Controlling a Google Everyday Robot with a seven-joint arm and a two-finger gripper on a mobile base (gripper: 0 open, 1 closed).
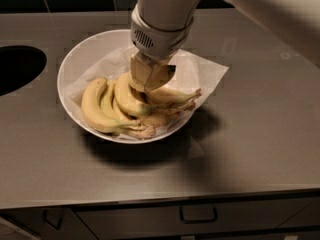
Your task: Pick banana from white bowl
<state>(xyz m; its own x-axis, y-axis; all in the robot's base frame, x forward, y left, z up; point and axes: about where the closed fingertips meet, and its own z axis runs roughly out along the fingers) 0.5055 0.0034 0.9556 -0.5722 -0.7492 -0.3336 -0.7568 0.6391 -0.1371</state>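
As the gripper [150, 79] hung above the bowl [67, 66], I couldn't tell whether it was clenched.
The banana [172, 95] lay in the bowl right beneath it, long axis running rightward, beside the bunch [102, 106].

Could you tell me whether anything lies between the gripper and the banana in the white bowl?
Nothing visible does. The gripper is raised above the white bowl, directly over one end of the banana. The bunch of bananas lies close beside it, crowding but not covering it.
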